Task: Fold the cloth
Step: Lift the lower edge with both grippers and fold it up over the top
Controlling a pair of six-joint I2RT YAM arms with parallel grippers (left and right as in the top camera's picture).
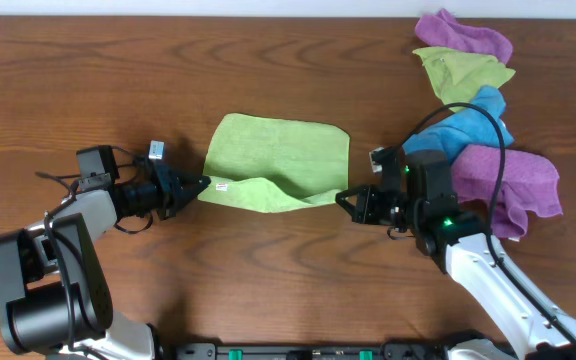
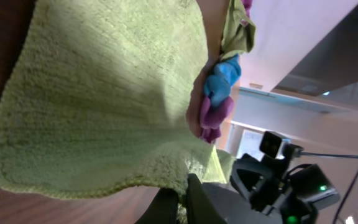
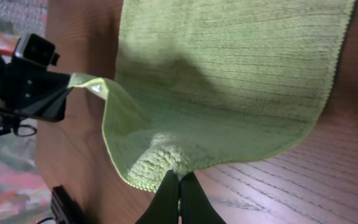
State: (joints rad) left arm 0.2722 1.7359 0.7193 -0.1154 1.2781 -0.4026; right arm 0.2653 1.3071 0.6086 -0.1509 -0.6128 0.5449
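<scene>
Two grippers and five cloths appear in the overhead view. The bright lime-green square microfibre cloth [image 1: 280, 150] lies mid-table on the dark wooden table [image 1: 68, 80]. The left gripper [image 1: 204, 184] is pinched shut on its near-left corner and the right gripper [image 1: 342, 197] on its near-right corner. The near edge between them hangs slack. This held edge runs left to right, and the flat remainder extends away from both grippers toward the far side. The fold therefore probably carries the held edge forward over the far one. Each arm is equally near its own corner. Four spare cloths are heaped at far right: one purple cloth [image 1: 463, 35], one dull olive-green cloth [image 1: 463, 68], one blue cloth [image 1: 476, 122] and a second purple cloth [image 1: 518, 185].

Left wrist view: the cloth [image 2: 104, 93] fills about the left half of the frame, its corner clamped by the closed fingers [image 2: 201, 202] at the bottom. The right arm [image 2: 272, 183] stands beyond.

Right wrist view: the cloth [image 3: 229, 74] spreads ahead, with a bunched corner gripped in the closed fingers [image 3: 191, 202]. The left gripper [image 3: 42, 93] holds the opposite corner.
</scene>
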